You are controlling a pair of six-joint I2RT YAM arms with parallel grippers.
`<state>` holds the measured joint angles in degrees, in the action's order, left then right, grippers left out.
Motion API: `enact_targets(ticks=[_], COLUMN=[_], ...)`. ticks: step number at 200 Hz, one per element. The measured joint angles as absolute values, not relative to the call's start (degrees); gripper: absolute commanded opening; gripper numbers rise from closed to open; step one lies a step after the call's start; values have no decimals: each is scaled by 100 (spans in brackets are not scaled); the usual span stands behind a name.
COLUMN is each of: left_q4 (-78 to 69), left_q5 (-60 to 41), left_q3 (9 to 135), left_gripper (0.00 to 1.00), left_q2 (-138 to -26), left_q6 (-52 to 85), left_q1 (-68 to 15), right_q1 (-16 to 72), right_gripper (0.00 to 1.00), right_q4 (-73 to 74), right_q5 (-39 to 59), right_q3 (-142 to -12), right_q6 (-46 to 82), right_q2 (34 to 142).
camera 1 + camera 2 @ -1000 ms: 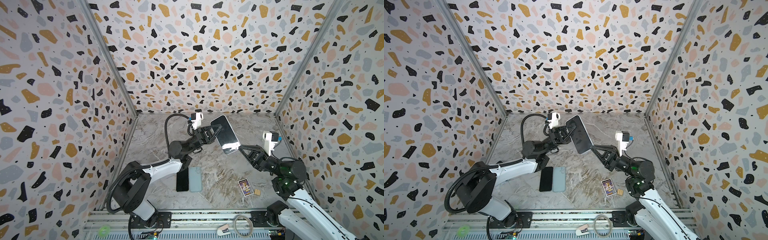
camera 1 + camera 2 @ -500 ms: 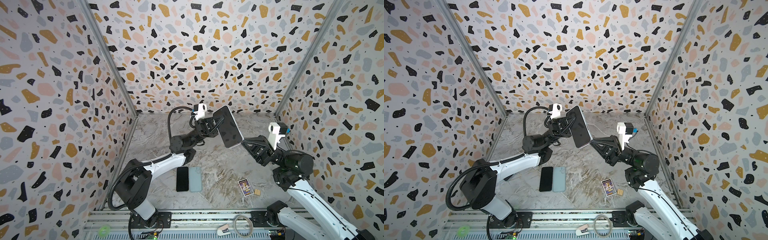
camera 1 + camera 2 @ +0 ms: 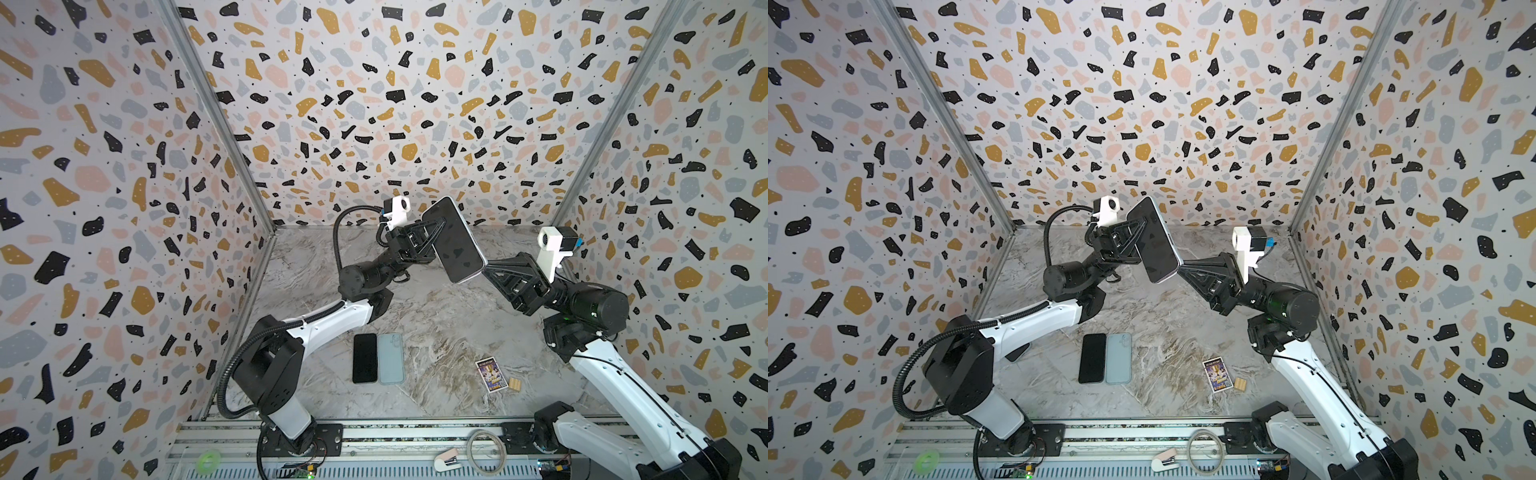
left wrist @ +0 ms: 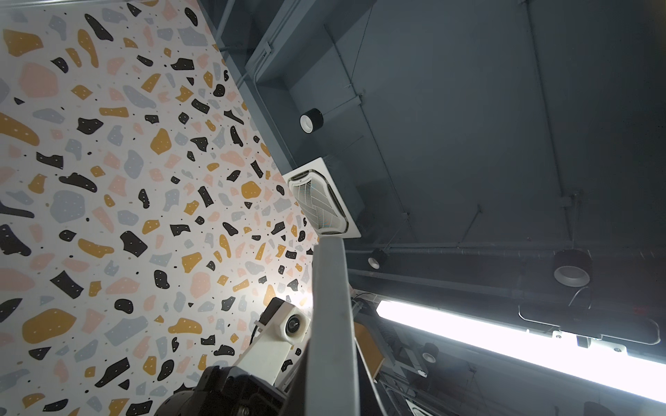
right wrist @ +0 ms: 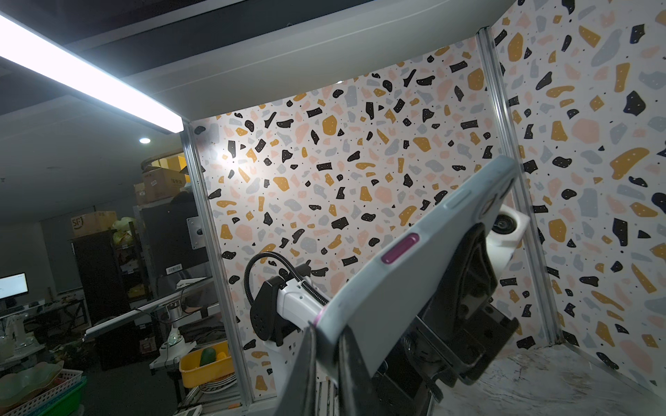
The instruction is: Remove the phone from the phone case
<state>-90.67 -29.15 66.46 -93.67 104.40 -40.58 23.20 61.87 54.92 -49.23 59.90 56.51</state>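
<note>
Higher now: glossy phone, matte grey case

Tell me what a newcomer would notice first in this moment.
A cased phone hangs tilted in mid-air over the back of the marble table, pinched between the left gripper and the right gripper. Near the front, a black phone and a pale blue case lie side by side, flat.
</note>
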Motion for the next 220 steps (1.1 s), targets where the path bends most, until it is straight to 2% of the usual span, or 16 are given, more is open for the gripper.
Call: enact_targets(ticks=[174, 198, 220], left_q4=[-8866, -8855, -8781], left_q5=[-2950, -2956, -3068], left_q3=[6659, 6659, 6654], left_gripper=[0, 0, 0], left_q2=[-9360, -9332, -9255], left_q6=[10390, 10259, 10101], left_q1=[-4038, -4016, -4021], right_q1=[1966, 1931, 1863], right_gripper=[12, 19, 44], right_q4=[6799, 6757, 6508], right_q5=[5406, 5369, 5310], right_q3=[-4499, -4458, -4397], right_q6=[6403, 6423, 6407], right_q2=[5756, 5765, 5690])
